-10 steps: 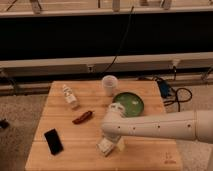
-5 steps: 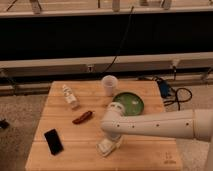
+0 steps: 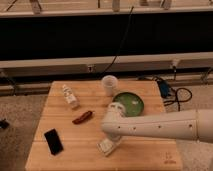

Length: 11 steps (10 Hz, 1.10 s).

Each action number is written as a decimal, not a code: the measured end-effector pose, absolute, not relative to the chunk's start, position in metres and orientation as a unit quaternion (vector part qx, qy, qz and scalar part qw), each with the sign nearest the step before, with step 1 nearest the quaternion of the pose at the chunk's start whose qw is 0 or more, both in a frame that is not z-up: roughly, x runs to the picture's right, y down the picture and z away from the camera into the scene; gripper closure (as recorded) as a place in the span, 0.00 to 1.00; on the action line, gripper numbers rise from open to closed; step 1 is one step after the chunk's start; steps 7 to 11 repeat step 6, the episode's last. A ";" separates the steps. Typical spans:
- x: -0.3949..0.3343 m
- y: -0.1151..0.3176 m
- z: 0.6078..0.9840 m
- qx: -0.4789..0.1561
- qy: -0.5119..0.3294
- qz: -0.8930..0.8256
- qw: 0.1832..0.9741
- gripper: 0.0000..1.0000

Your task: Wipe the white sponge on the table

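The white sponge (image 3: pixel 105 147) lies on the wooden table (image 3: pixel 80 150) near the front middle. My gripper (image 3: pixel 109 143) hangs from the white arm (image 3: pixel 160 126) that reaches in from the right, and it is right down on the sponge, covering part of it. The sponge's left end shows beyond the gripper.
On the table stand a white cup (image 3: pixel 109 84), a green plate (image 3: pixel 129 104), a small white bottle (image 3: pixel 70 96), a reddish-brown object (image 3: pixel 82 117) and a black phone (image 3: pixel 53 141). A small dark logo (image 3: pixel 169 160) marks the front right corner. Cables lie on the floor at the right.
The arm and gripper have barely moved, but the gripper has closed, with the sponge under them. The other things have not moved.
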<state>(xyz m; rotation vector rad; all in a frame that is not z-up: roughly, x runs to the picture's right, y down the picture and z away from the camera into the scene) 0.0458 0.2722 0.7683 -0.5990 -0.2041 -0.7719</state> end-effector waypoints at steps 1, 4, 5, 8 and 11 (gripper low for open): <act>0.050 0.269 0.769 -0.286 -0.086 -0.370 0.880 1.00; 0.058 0.252 0.778 -0.278 -0.050 -0.372 0.884 1.00; 0.055 0.246 0.781 -0.274 -0.046 -0.375 0.884 1.00; 0.049 0.241 0.785 -0.272 -0.044 -0.379 0.884 1.00; 0.049 0.241 0.785 -0.272 -0.044 -0.379 0.884 1.00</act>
